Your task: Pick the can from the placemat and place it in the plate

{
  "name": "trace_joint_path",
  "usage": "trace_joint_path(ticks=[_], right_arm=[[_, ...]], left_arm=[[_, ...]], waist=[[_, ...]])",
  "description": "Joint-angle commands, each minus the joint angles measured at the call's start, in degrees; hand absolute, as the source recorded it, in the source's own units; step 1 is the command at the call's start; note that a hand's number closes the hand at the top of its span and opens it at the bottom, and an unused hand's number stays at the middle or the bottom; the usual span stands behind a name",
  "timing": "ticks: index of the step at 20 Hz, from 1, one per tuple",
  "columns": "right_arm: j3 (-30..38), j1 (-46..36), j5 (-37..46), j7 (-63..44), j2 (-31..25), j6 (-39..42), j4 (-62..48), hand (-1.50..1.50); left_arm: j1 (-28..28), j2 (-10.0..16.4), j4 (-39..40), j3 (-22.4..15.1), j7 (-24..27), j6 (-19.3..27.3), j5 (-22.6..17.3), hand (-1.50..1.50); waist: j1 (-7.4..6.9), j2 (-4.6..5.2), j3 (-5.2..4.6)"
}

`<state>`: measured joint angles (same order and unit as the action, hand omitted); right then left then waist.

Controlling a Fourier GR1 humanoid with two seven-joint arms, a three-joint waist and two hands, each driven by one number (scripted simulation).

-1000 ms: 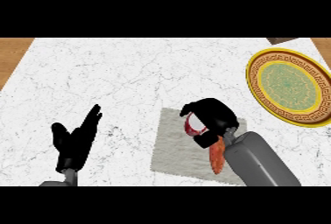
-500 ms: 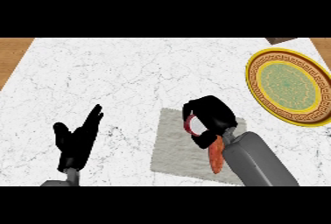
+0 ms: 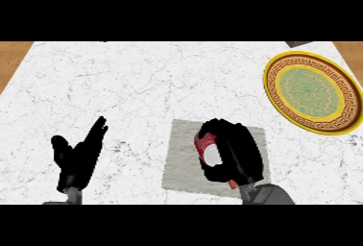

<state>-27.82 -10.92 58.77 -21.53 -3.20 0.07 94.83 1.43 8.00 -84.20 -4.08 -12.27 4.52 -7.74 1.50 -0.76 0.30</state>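
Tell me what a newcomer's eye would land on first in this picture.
The gold-rimmed green plate at the far right of the white marble counter stands out first. Next comes the black right hand, curled round a red can over the grey placemat near the front. The left hand rests open at the lower left.

White marble counter top (image 3: 127, 81) with thin grey veining fills most of the view, brown wood surface (image 3: 14, 55) shows beyond its upper left edge and again at the upper right corner, small dark brown object (image 3: 300, 43) sits cut off at the top edge, right side.
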Motion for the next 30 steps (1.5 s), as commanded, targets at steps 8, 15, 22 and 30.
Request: trace_joint_path(ticks=[8,15,22,30], right_arm=[[1.6,11.8,8.7,-11.0,3.0,-14.8,21.5,1.50],[16.7,11.6,-7.5,-4.0,-0.4,-21.4,20.2,1.50],[30.0,8.4,-19.6,8.4,-6.3,-26.2,9.8,1.50],[45.7,-8.0,-31.5,23.4,-15.3,-30.0,-19.5,1.50]], left_arm=[[1.0,-1.8,2.1,-1.5,1.0,0.1,1.6,0.00],[-0.8,-1.3,0.8,-1.1,-1.9,-0.4,1.5,0.00],[-0.2,-3.2,3.2,-1.9,0.3,-0.4,2.6,0.00],[-1.9,-2.6,0.8,-1.2,-2.6,-0.7,1.9,0.00]], waist=[[-0.60,0.63,-0.30],[-1.32,0.87,-0.22],[-1.47,0.86,-0.26],[-2.51,1.18,-0.16]])
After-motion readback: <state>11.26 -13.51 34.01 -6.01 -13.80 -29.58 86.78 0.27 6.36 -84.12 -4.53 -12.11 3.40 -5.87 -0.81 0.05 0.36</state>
